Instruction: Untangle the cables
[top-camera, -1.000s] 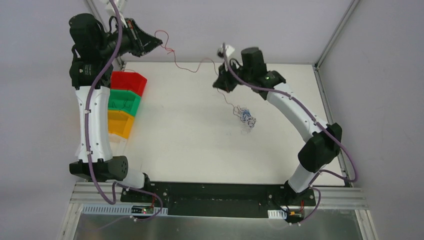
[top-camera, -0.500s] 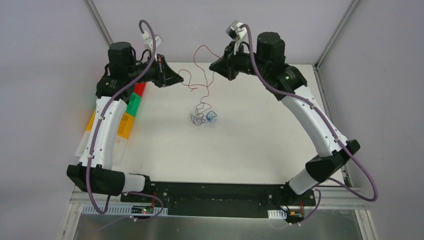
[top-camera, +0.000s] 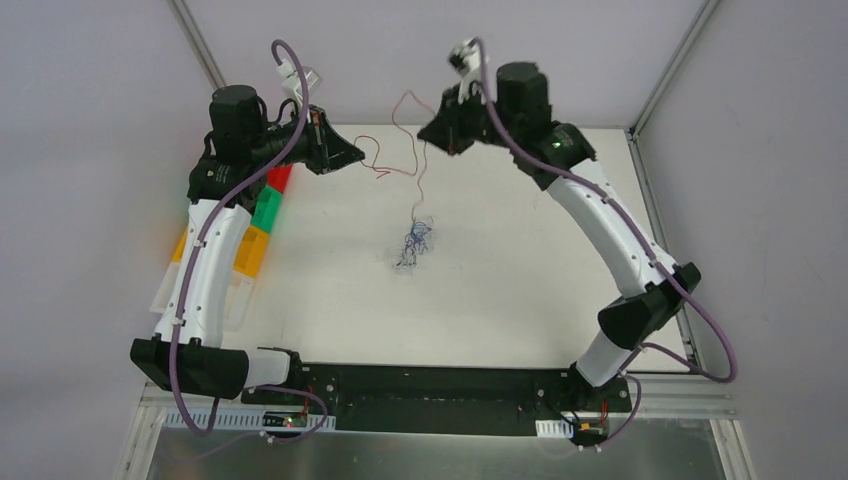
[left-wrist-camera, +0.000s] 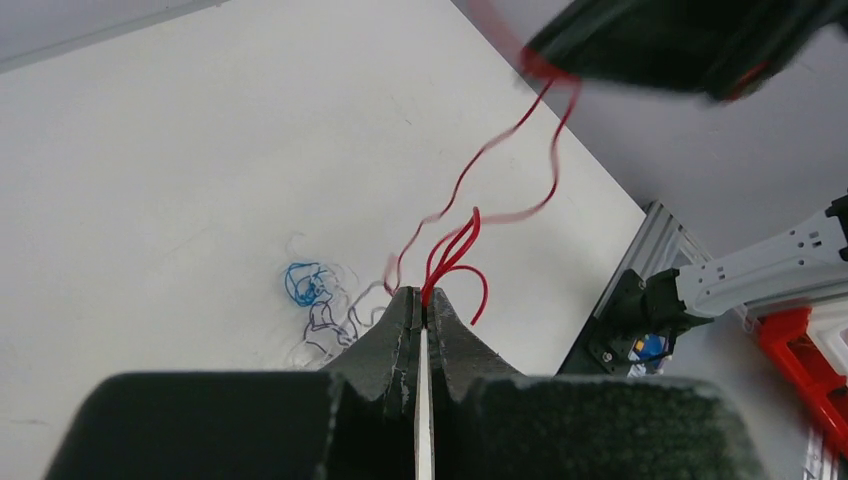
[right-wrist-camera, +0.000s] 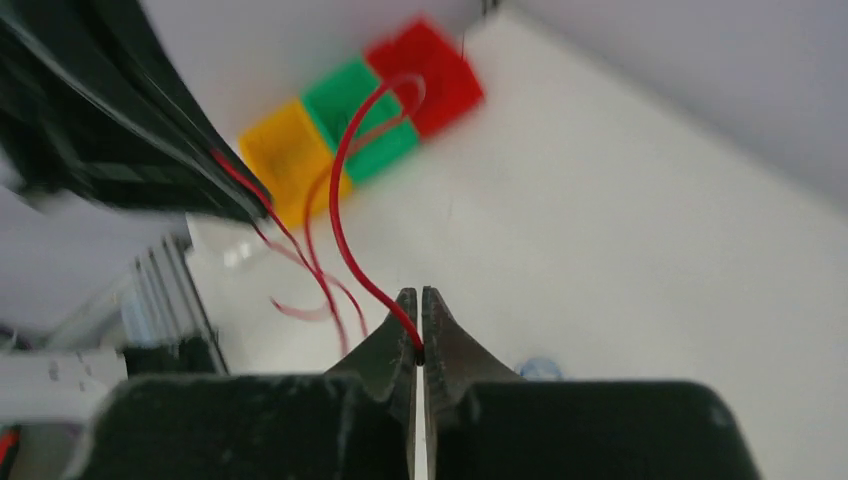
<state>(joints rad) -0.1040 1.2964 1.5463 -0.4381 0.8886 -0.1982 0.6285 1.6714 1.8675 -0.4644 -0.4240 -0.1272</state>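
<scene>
Hanging between the two claws, the red cable (top-camera: 385, 174) sags in loose loops above the far part of the tabletop (top-camera: 520, 280). One thin strand drops from it to a small knot of blue and purple cables (top-camera: 411, 246) around the tabletop's middle. Whether that knot rests on the surface or is just lifted cannot be told.

The left claw (top-camera: 358, 156) is closed on the red cable, its fingers pressed together in the left wrist view with several red strands springing from the tips. The right claw (top-camera: 424, 131) is likewise clamped on the red cable, which curves up and away from its tips in the right wrist view.

The left arm stands tall along the left edge, its wrist bent so the claw points right. The right arm arcs from the near right corner, elbow by the right edge, and reaches far and left, its claw facing the other, near but apart.

Red (top-camera: 281, 178), green (top-camera: 266, 208) and yellow bins (top-camera: 250, 250) sit in a row under the left arm.
</scene>
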